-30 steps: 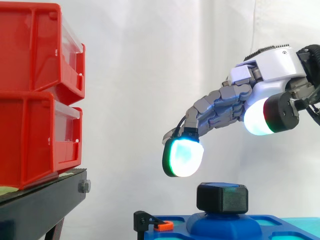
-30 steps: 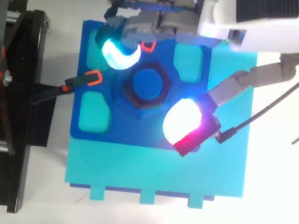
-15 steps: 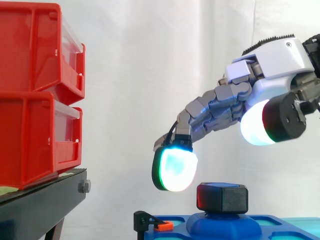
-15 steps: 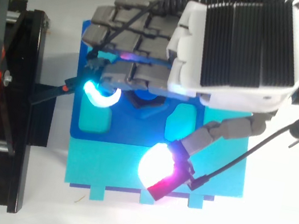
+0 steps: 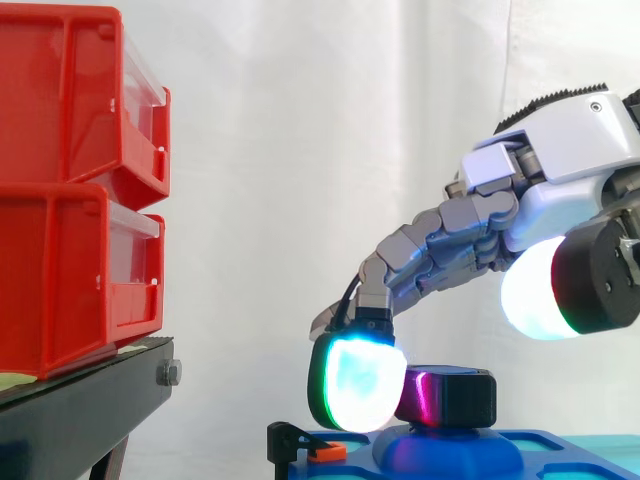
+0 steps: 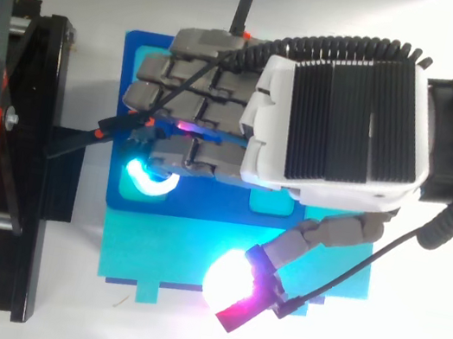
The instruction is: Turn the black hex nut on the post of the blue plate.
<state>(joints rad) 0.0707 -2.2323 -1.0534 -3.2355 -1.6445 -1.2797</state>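
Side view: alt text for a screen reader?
The hand reaches in from the right, one glowing fingertip beside the black hex nut on the blue plate. Stacked red bins sit on a black stand at left.

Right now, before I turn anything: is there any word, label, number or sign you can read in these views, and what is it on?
None can be read. No print shows on the red bins, the blue plate, the black hex nut or the hand.
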